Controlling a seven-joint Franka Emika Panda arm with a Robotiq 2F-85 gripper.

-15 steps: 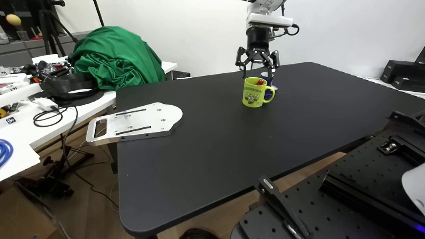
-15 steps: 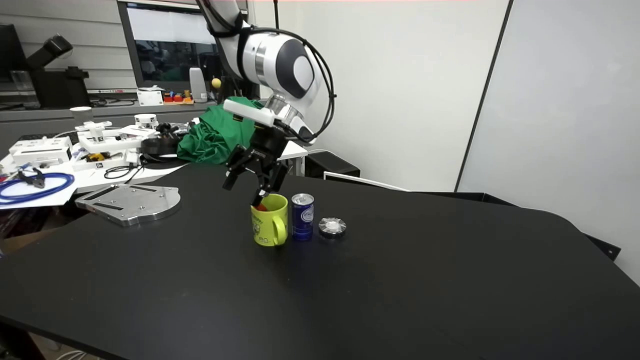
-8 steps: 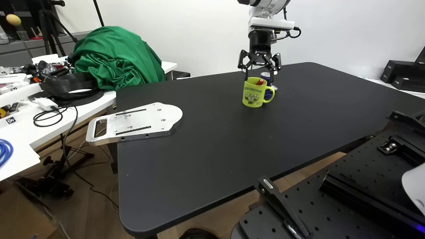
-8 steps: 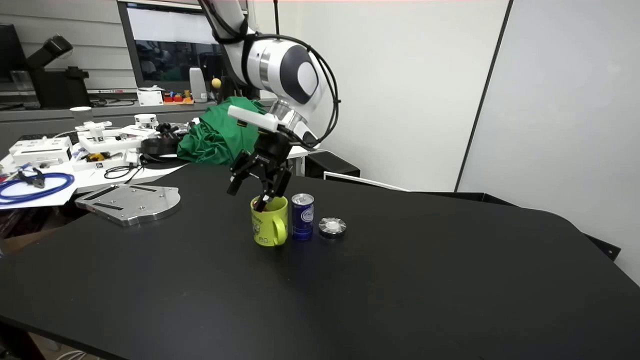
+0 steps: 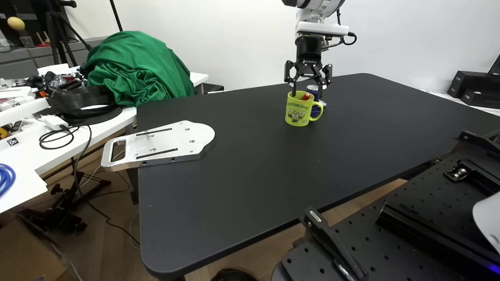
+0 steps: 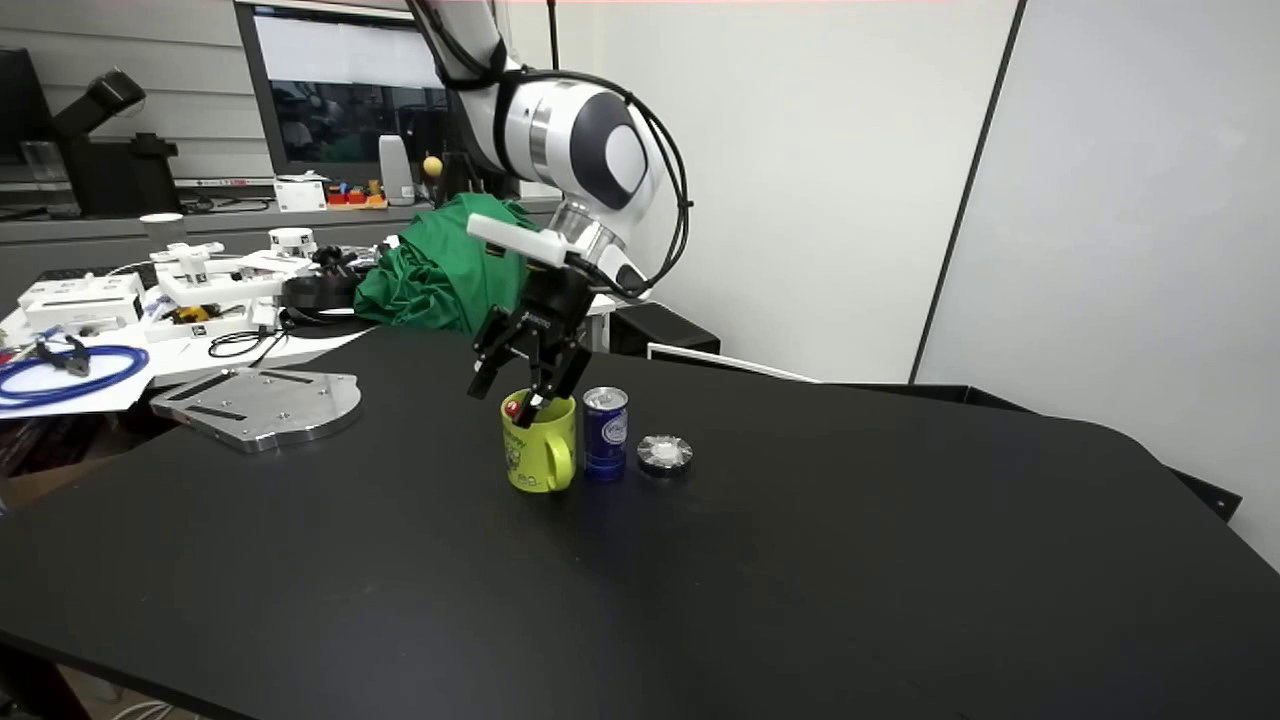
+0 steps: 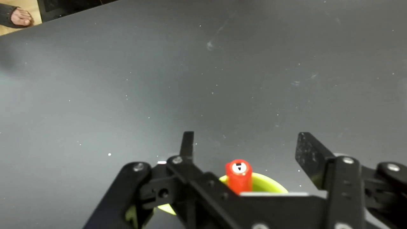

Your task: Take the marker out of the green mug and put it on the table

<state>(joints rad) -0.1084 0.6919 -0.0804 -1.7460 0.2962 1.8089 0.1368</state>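
The green mug (image 5: 296, 112) stands upright on the black table (image 5: 234, 183); it also shows in an exterior view (image 6: 535, 462) with its handle toward the camera. The marker (image 5: 306, 96) stands in the mug with its red end above the rim; its lower part is hidden. The red end (image 7: 239, 178) shows in the wrist view, below the fingertips, with the mug's rim (image 7: 268, 183) partly hidden by the gripper. My gripper (image 5: 307, 93) is open and empty over the mug. In an exterior view (image 6: 502, 405) one fingertip overlaps the mug's opening, right of the red end.
A blue can (image 6: 606, 437) stands close beside the mug, with a low round silver-topped disc (image 6: 665, 455) beyond it. A metal plate with a handle slot (image 5: 168, 142) overhangs the table edge. A cluttered white desk and green cloth (image 5: 136, 70) lie past that edge.
My open gripper has moved down and a little to the right in both exterior views, closer over the mug. The mug and marker have not visibly moved.
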